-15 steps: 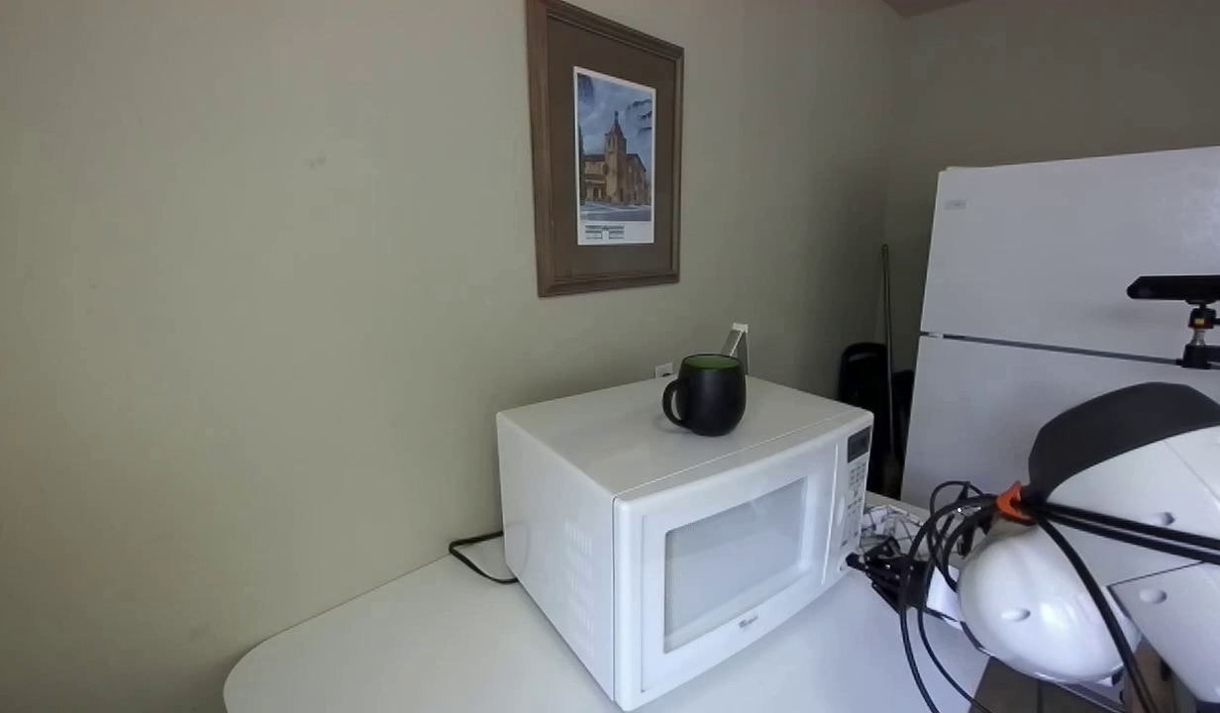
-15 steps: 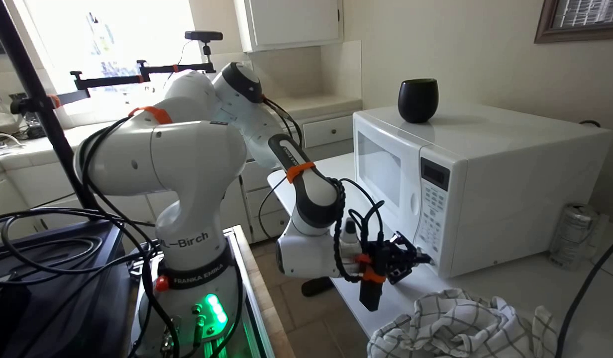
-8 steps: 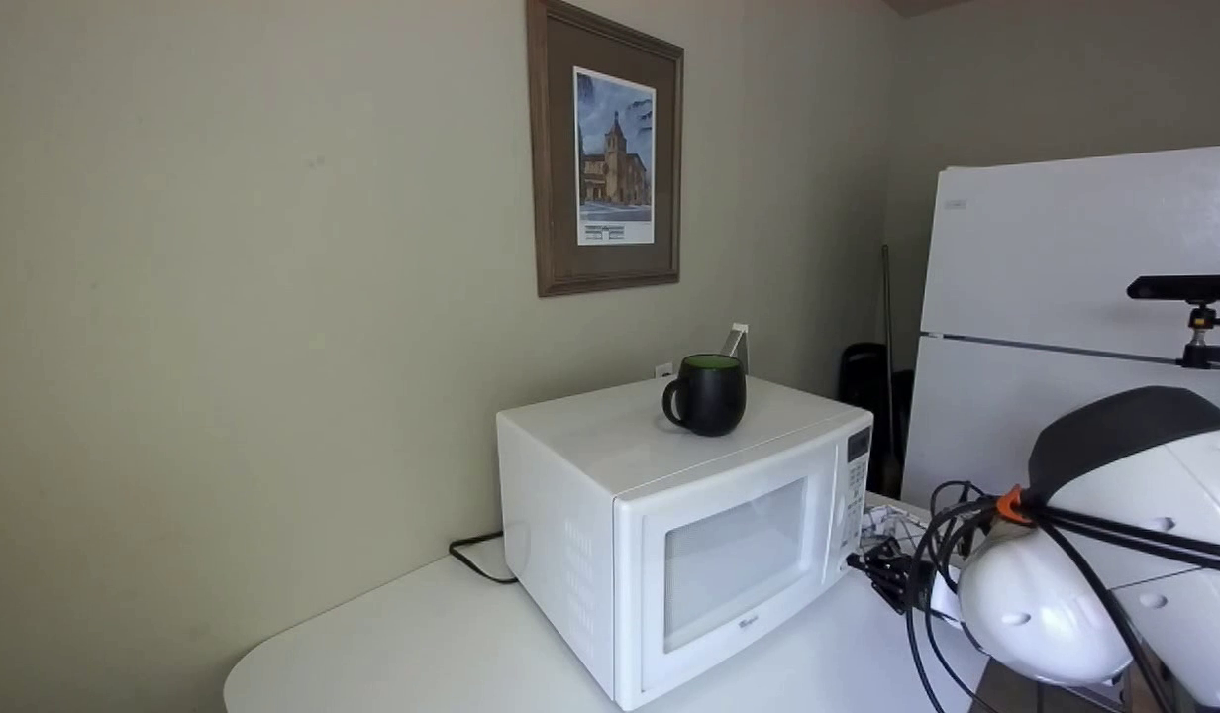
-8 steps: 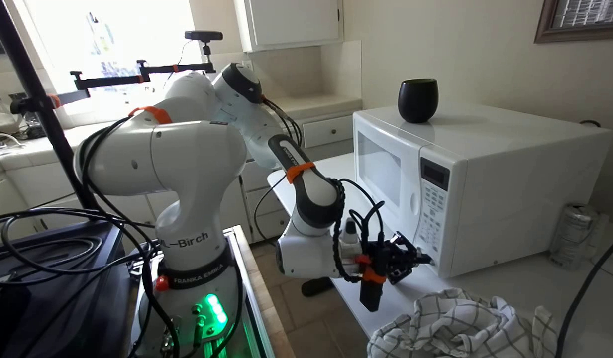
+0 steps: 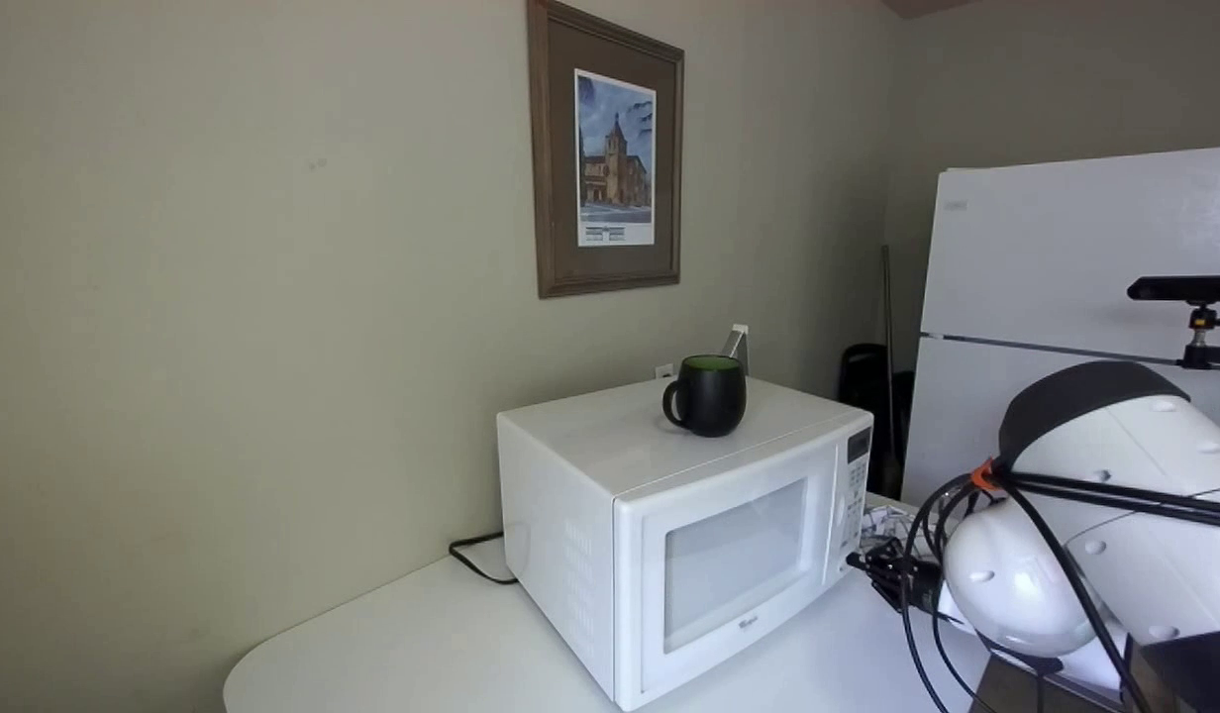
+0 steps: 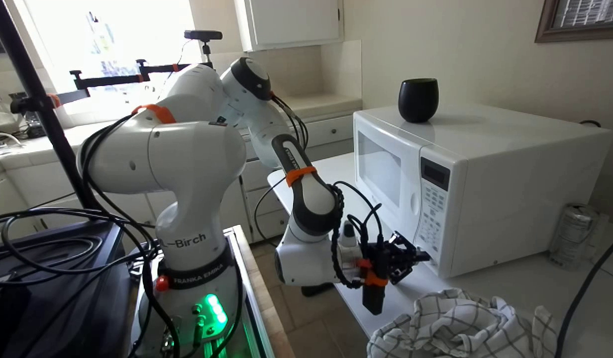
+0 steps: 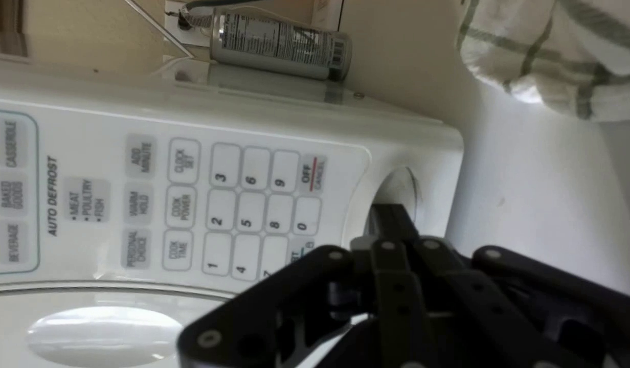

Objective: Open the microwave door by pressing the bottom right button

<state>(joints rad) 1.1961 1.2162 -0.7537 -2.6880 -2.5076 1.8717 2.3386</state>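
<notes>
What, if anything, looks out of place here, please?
Mildly odd: the white, dark-checked cloth lies crumpled, not folded, on the white tabletop; the rounded black mug stands on the white boxy microwave, an unusual perch. No spill or damage shows.

The microwave [image 6: 515, 209] stands on the table [image 5: 392, 634], the mug [image 5: 711, 401] on top. In an exterior view the can [image 6: 574, 238] stands right of the microwave, the cloth [image 6: 460, 328] before both; in an exterior view the fridge [image 5: 1066, 248] stands behind, to the right. The fingers [image 7: 394, 230] are before the button [image 7: 400, 185], contact unclear.
</notes>
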